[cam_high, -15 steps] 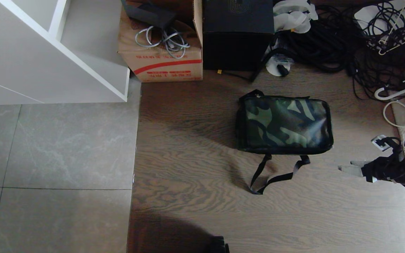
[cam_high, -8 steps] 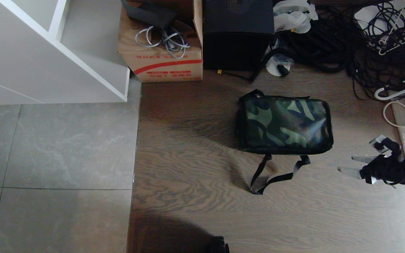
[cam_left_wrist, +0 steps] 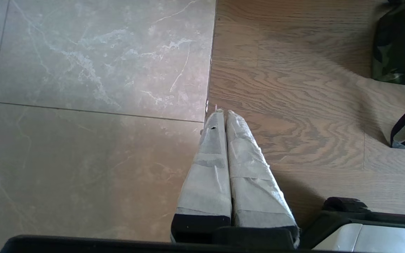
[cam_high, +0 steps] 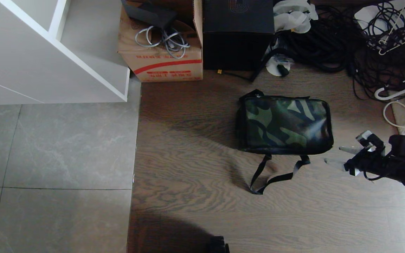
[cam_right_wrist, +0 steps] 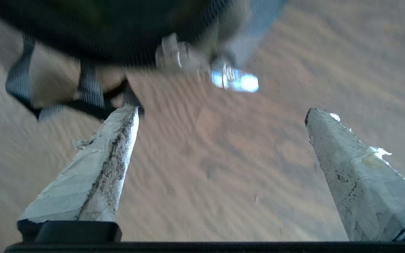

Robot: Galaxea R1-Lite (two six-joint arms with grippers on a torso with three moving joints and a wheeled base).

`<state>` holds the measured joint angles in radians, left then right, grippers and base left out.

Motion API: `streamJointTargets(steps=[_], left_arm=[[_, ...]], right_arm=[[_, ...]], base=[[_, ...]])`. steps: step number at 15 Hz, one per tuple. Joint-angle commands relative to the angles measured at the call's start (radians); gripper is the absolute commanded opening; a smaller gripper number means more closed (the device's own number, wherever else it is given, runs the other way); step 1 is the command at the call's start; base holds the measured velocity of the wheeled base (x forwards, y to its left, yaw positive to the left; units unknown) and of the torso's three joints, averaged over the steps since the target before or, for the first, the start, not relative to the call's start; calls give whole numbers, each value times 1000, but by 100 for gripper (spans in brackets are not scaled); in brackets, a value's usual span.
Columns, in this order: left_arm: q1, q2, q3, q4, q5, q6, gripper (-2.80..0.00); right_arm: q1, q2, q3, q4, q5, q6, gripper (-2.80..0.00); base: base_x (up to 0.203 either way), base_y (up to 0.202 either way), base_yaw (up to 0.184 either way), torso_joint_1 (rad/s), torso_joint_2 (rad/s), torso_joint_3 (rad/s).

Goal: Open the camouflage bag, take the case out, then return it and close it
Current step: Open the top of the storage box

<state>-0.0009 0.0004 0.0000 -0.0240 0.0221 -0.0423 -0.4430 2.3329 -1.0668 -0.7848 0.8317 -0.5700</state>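
Spread wide and empty, my right gripper [cam_high: 333, 156] sits just off the right end of the camouflage bag [cam_high: 284, 123], fingertips aimed at its lower right corner. Since a second ago I have slid in from farther right of the bag and parted my fingers further — so, as I judge it, this is the approach for the zipper pull [cam_right_wrist: 234, 80], which glints just beyond my tips at the bag's edge. Nothing is gripped yet. Zipped shut, the bag lies where it lay on the wood floor [cam_high: 195, 168], strap [cam_high: 276, 174] trailing toward me — the case presumably inside, unseen. My left gripper [cam_left_wrist: 222, 114] hangs pinched together, well left of the bag.
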Motion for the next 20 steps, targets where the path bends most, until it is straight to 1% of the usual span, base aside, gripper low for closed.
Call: streamJointTargets(steps=[1,5,8,11,13,14,15,16,17,18,19,20], left_arm=[[0,0,9,-1,1,-1,-280],[-1,0,9,-1,1,-1,-280],[-1,0,8,-1,1,-1,-280],[-1,0,9,-1,1,-1,-280],[-1,0,9,-1,1,-1,-280],[-1,0,9,-1,1,-1,-280],[-1,0,9,-1,1,-1,-280],[1,0,9,-1,1,-1,-280],[-1,0,9,-1,1,-1,-280],[-1,0,9,-1,1,-1,-280],[-1,0,9,-1,1,-1,-280],[-1,0,9,-1,1,-1,-280]], right_arm=[[32,37,-22,-36,4,6,0],[43,75,-84,-51,4,42,0],[29,73,-76,-35,2,44,0],[16,9,-35,64,3,40,0],[7,-53,-7,176,3,58,0],[-4,-90,2,253,1,92,0],[-14,-125,4,345,0,156,0],[-20,-166,-2,440,-1,263,0],[-28,-198,-16,506,-1,378,0],[-36,-219,-27,548,-2,477,0],[-43,-235,-33,575,-5,558,0],[-49,-246,-36,586,-33,609,0]], base=[[0,0,0,0,0,0],[0,0,0,0,0,0],[0,0,0,0,0,0],[0,0,0,0,0,0],[0,0,0,0,0,0],[0,0,0,0,0,0],[0,0,0,0,0,0],[0,0,0,0,0,0],[0,0,0,0,0,0],[0,0,0,0,0,0],[0,0,0,0,0,0],[0,0,0,0,0,0]])
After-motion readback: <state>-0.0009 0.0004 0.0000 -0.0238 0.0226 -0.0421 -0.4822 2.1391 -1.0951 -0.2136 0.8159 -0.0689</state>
